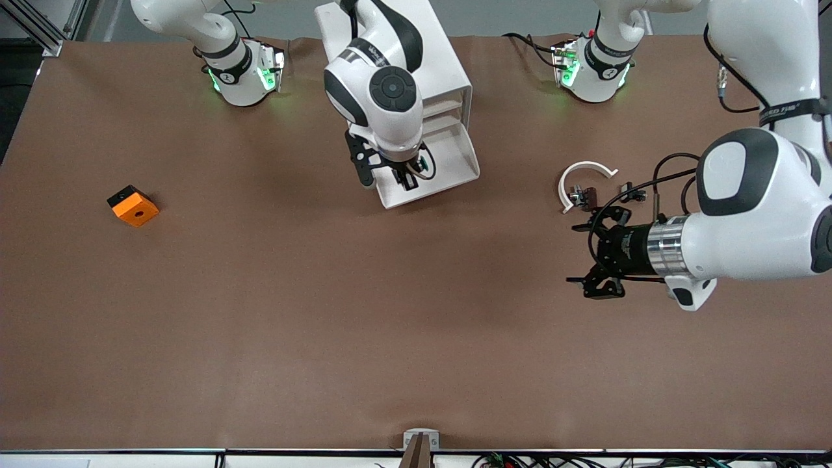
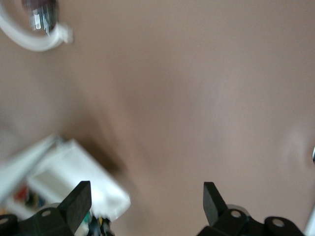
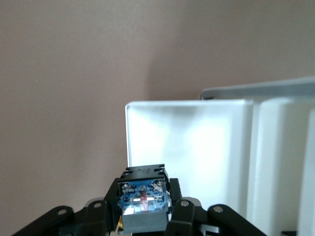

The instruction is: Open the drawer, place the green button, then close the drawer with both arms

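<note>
Front view, upper centre of frame: white drawer unit [image 1: 448,71], bottom drawer [image 1: 455,170] pulled open. Over the open tray: right gripper [image 1: 407,177], clamped on the button [image 1: 422,164], green cap just visible beside the fingers. Right wrist view, lower centre: button [image 3: 142,195], blue-grey base facing the camera, pinched between the pads, bare drawer floor [image 3: 197,147] directly ahead. Right of frame: left gripper [image 1: 595,257], spread fully wide, holding nothing, moving over bare table near the white C-shaped ring [image 1: 580,175] and small dark parts [image 1: 588,195]. Left of frame: orange cube [image 1: 133,205], not involved. Step in hand, by judgement: placing. Best done by lowering well inside the tray walls, releasing close to the floor, lifting straight up clear of the rim.
</note>
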`<action>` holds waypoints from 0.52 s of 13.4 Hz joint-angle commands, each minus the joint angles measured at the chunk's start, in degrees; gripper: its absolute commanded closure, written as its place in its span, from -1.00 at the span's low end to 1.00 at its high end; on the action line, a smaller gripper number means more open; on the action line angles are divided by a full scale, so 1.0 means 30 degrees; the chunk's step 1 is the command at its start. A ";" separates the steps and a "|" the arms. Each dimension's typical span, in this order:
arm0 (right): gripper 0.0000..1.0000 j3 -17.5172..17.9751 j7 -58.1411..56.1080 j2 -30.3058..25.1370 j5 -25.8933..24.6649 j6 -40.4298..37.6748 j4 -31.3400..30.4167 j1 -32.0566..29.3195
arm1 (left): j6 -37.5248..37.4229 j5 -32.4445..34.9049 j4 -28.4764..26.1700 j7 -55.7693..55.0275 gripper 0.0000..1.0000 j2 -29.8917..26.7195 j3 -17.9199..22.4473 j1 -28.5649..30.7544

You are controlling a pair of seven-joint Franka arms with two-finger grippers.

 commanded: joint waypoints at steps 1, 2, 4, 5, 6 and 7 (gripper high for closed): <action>1.00 -0.0191 0.1797 0.1081 -0.0195 0.0672 0.0685 0.0859 | -0.0040 0.2906 -0.0555 0.4266 -1.00 -0.1580 -0.0039 -0.0101; 1.00 -0.0220 0.2382 0.1403 -0.0195 0.1198 0.0685 0.1123 | -0.0069 0.3696 -0.0584 0.6724 -1.00 -0.2020 -0.0039 -0.0043; 1.00 -0.0220 0.3408 0.1989 -0.0195 0.1961 0.0714 0.1650 | -0.0244 0.5335 -0.0877 1.0277 -1.00 -0.2637 -0.0010 -0.0013; 1.00 -0.0220 0.3820 0.2195 -0.0224 0.2197 0.0714 0.1972 | -0.0419 0.6447 -0.0878 1.1570 -1.00 -0.2843 -0.0010 -0.0071; 1.00 -0.0249 0.4114 0.2371 -0.0225 0.2344 0.0743 0.2208 | -0.0595 0.7241 -0.0907 1.2540 -1.00 -0.3135 -0.0039 -0.0071; 1.00 -0.0279 0.4407 0.2547 -0.0283 0.2462 0.0744 0.2384 | -0.0713 0.7423 -0.0907 1.3333 -1.00 -0.3399 -0.0039 0.0016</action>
